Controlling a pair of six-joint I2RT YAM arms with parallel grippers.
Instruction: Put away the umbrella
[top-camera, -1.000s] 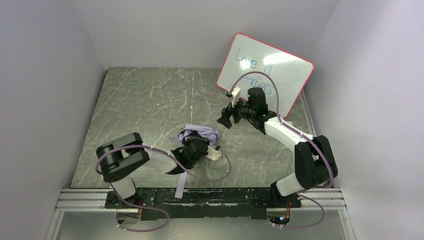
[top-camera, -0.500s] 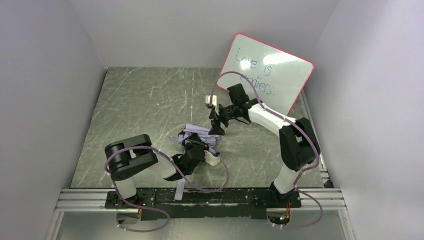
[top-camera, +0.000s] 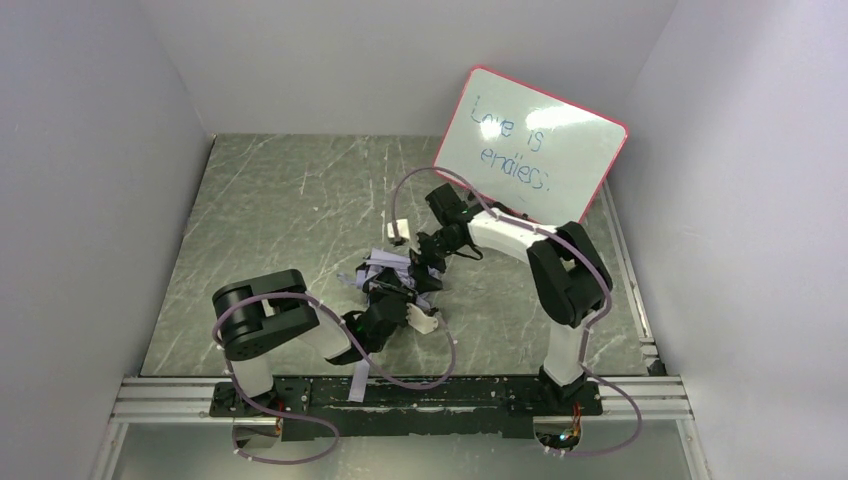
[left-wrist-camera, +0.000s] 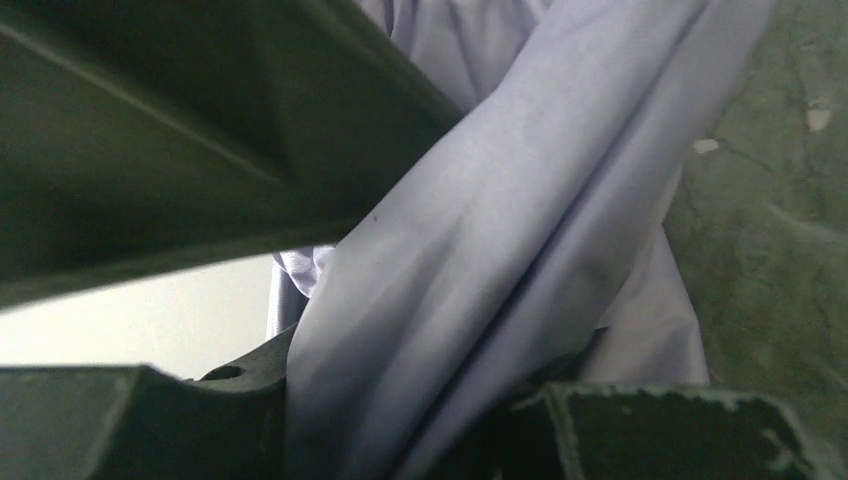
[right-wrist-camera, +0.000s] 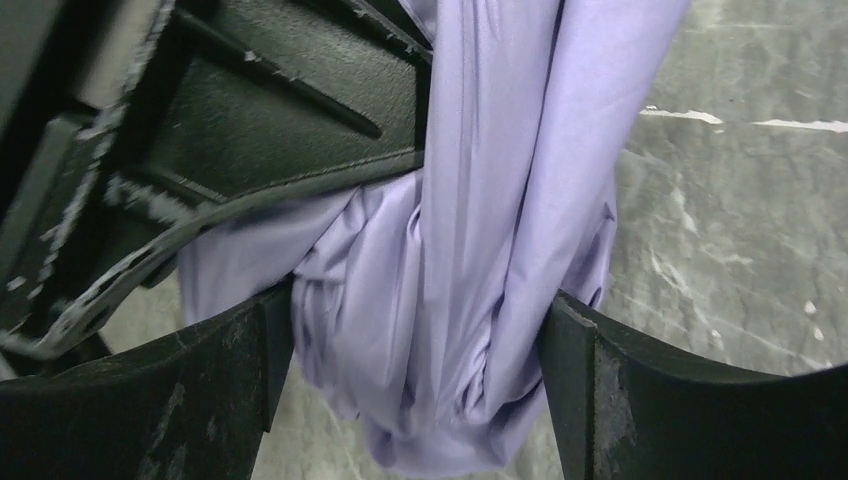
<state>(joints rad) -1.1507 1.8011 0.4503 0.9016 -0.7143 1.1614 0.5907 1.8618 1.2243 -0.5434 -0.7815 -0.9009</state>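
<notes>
marble table (top-camera: 280, 200), walls (top-camera: 100, 150) on 3 sides; whiteboard (top-camera: 530, 145) leans at 1. umbrella (top-camera: 385, 262) bunched at centre. l gripper (top-camera: 392, 292) clamps its fabric from 7, r gripper (top-camera: 425, 265) wide, straddling it from 2. widest table stretch twd 10.

The left arm (top-camera: 262, 318) and the right arm (top-camera: 500, 232) look alike: smooth white tube links joined by chunky, rounded black joint housings. A thin lavender cable (top-camera: 453, 350) runs in loose loops along each. The fingers (right-wrist-camera: 690, 400) are black moulded plastic, ribbed on the outside, with edges scuffed whitish.
</notes>
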